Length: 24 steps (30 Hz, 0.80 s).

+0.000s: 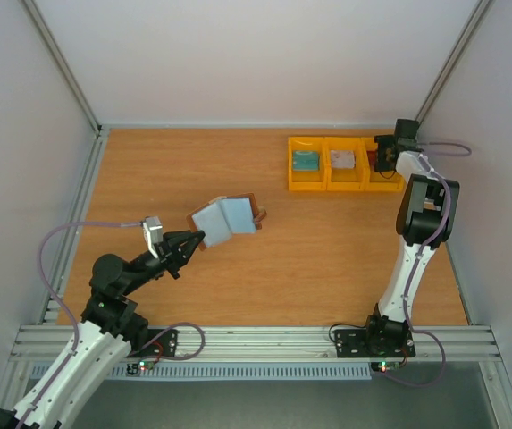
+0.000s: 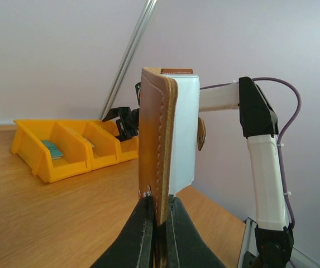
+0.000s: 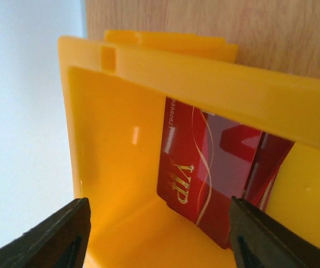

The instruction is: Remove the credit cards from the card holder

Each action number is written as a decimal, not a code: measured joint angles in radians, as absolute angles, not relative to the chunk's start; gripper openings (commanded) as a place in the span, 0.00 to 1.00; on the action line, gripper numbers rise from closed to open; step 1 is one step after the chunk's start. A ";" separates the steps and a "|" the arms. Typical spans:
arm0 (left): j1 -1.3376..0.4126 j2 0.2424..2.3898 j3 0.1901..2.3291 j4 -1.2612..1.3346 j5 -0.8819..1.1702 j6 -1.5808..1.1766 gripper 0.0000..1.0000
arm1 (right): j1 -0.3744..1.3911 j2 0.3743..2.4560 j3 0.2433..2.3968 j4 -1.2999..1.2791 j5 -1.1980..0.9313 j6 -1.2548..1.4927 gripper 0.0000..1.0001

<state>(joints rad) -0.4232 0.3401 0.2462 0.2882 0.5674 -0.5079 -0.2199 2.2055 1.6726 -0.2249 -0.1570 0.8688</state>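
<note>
Left claw (image 2: 158,215): clamped on card holder (image 1: 226,219), upright, centre-left.
Right claw (image 3: 160,237): fingers apart over red credit card (image 3: 204,173) in yellow bin (image 3: 109,139), far right.
Holder: well left of the right claw; possibly still loaded.

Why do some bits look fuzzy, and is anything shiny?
Right wrist: the black jaws up close are fuzzy, the red card is sharp, and a small bright glint sits on the yellow bin. Left wrist: the wallet is crisp, stitches showing. Top view: soft even light, no glare on the table.
</note>
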 measured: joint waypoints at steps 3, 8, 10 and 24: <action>-0.423 0.340 0.246 0.288 0.567 -0.508 0.00 | -0.220 2.202 1.686 -0.265 -0.146 0.841 0.78; -0.423 0.340 0.246 0.289 0.568 -0.508 0.00 | -0.220 2.162 1.694 -0.332 -0.135 0.758 0.76; -0.423 0.340 0.246 0.288 0.568 -0.508 0.00 | -0.220 2.122 1.693 -0.345 -0.146 0.702 0.74; -0.423 0.331 0.244 0.287 0.559 -0.508 0.00 | 0.376 1.391 1.554 -0.339 -0.434 -0.148 0.70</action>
<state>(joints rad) -0.4232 0.3313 0.2443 0.2871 0.5594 -0.5076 0.3756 1.3914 1.5536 -0.3393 -0.4335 -0.1478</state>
